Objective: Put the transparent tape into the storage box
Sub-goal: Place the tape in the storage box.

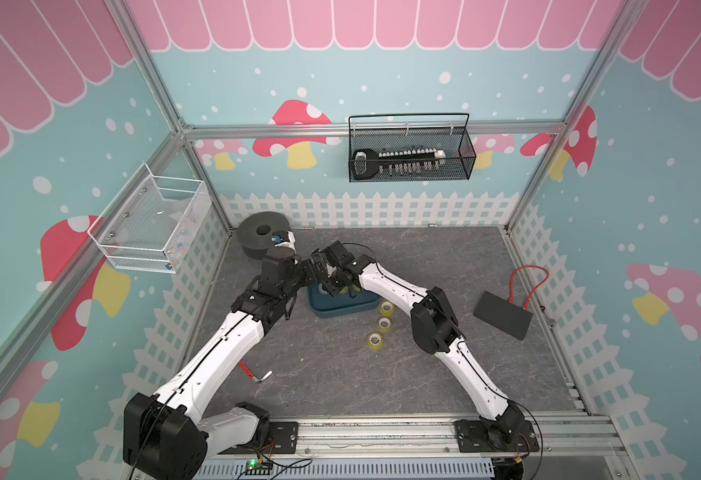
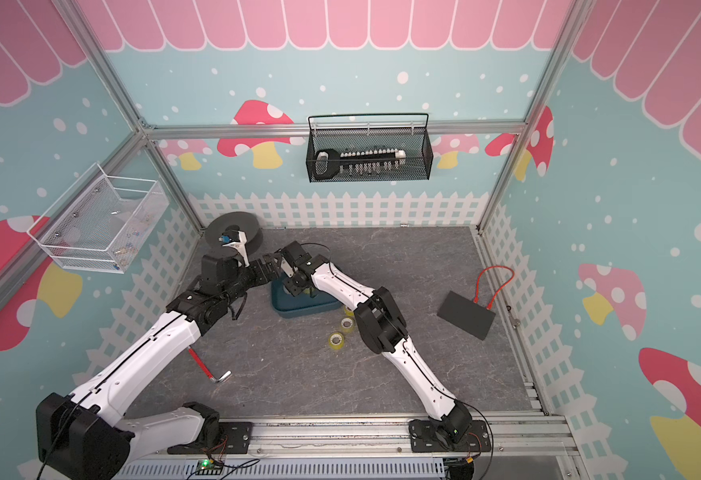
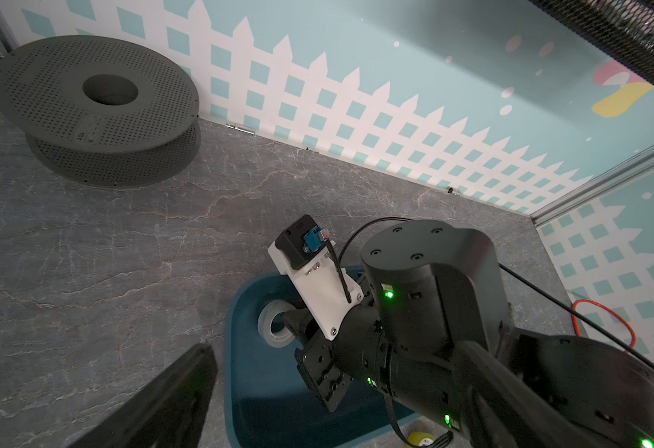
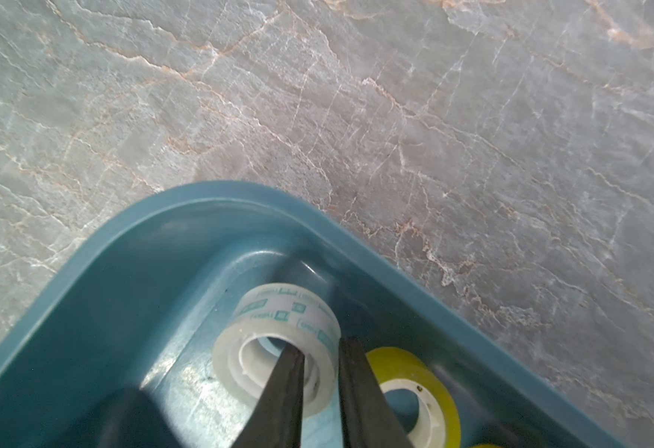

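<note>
Placing step, right at the release: down inside the storage box (image 4: 85,294) with the right hand (image 4: 319,347), its slim black fingers (image 4: 279,391) set astride the wall of the transparent tape (image 4: 279,322), one inside the core, one just outside. Parted only narrowly; impossible to tell from the wrist view whether pinching that wall or merely flanking it. Tape well within the box, close to a rounded corner and just beside a yellow roll (image 4: 414,372) lying flat on the box floor; on the floor itself or a shade above it, cannot say. Left hand (image 1: 319,262) spread wide and holding nothing, poised by the box's far edge, near the right wrist in both top views. Judged as all but done for this roll. Calls next for spreading the right fingers further, then rising straight up to free the inner finger from the core without dragging the roll along or nudging its yellow neighbour. Needs care, too, to keep clear of the left hand so near. Outside the box, three yellow-tinted rolls (image 1: 384,324) in a short row on the grey marbled surface (image 1: 319,374), just beside the box's near corner and by the right forearm; probably next in line if counted as the task's tape. Well apart and playing no part here: a dark perforated spool (image 3: 92,93), a red-handled hex key (image 1: 253,374), a black block (image 1: 502,314).
</note>
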You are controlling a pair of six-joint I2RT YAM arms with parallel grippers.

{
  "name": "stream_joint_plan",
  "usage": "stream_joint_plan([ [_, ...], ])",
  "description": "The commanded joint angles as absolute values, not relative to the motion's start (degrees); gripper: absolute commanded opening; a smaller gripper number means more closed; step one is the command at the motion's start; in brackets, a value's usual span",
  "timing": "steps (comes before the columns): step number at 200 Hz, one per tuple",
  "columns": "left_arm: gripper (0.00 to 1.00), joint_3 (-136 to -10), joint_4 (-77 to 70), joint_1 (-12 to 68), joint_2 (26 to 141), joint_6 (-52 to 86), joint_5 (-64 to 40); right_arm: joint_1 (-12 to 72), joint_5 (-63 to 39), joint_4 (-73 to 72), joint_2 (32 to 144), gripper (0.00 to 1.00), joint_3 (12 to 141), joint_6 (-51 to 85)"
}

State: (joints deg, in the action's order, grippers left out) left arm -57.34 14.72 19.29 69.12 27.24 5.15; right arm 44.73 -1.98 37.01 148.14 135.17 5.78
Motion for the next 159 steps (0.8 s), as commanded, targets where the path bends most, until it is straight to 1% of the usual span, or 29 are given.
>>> stream_joint_plan([
  [1,0.99,-57.41,14.41,19.07,68.91,27.70,4.45,45.27,-1.91,36.83,150.01,0.23,136.80,5.53],
  [11,0.99,-57.24,14.30,19.07,68.81,27.70,4.36,45.26,-2.01,36.83,150.03,0.25,136.76,5.54],
  [58,0.99,-56.44,14.10,19.07,68.29,28.17,4.43,45.26,-1.94,36.83,149.96,0.26,136.76,5.52],
  [120,0.99,-56.02,13.51,19.16,68.38,28.83,3.87,45.26,-0.99,37.35,149.38,0.39,136.55,5.13],
  [159,0.99,-55.74,13.37,19.42,68.20,29.25,4.04,45.09,-0.26,37.35,148.06,0.43,136.52,5.03],
])
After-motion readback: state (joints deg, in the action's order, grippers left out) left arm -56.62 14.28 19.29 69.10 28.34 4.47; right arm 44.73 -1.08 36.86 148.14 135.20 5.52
